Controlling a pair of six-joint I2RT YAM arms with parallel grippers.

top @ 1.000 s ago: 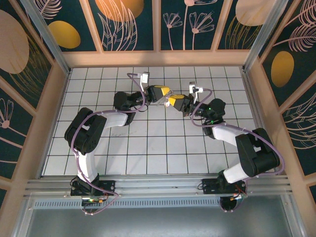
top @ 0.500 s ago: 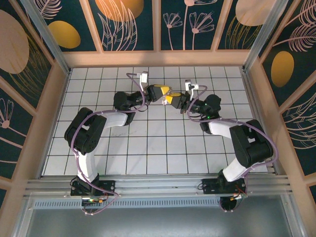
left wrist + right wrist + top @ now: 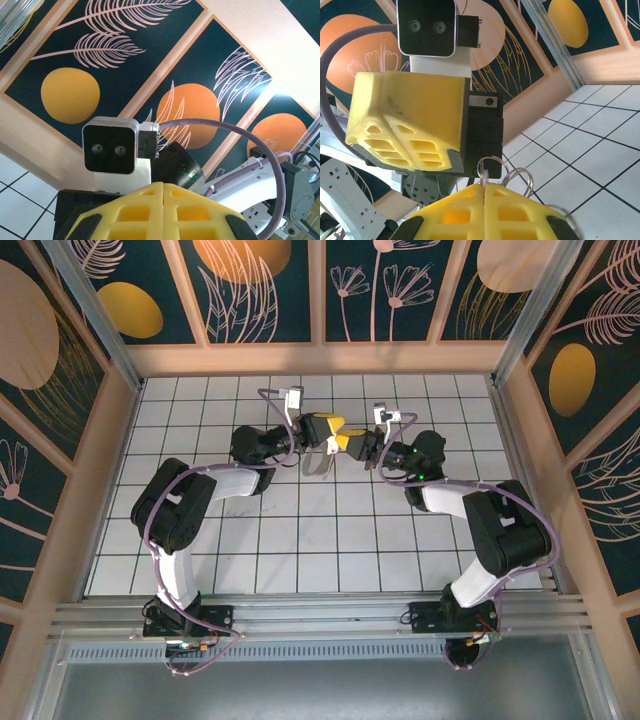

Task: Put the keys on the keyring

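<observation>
In the right wrist view my right gripper (image 3: 484, 186) is shut on a thin pale lilac key (image 3: 484, 176), pinched edge-on at the seam of the yellow fingers. A small wire ring (image 3: 493, 157) loops over the key's top. Beside it a larger double loop of wire, the keyring (image 3: 518, 169), rises past the right finger. My left gripper's yellow fingers (image 3: 407, 115) hang close above and left of the key. In the left wrist view the left gripper (image 3: 164, 186) is shut with nothing showing between its fingers. From above, both grippers (image 3: 330, 428) (image 3: 348, 439) meet tip to tip above the tiled floor.
The white tiled floor (image 3: 300, 530) spreads in front of both arms. Patterned walls (image 3: 320, 290) close in the back and both sides. The right arm's wrist camera (image 3: 110, 145) sits just beyond the left fingertips, and a purple cable (image 3: 240, 135) arcs nearby.
My right gripper has moved left and slightly back. The left gripper has barely moved. Both stay shut.
</observation>
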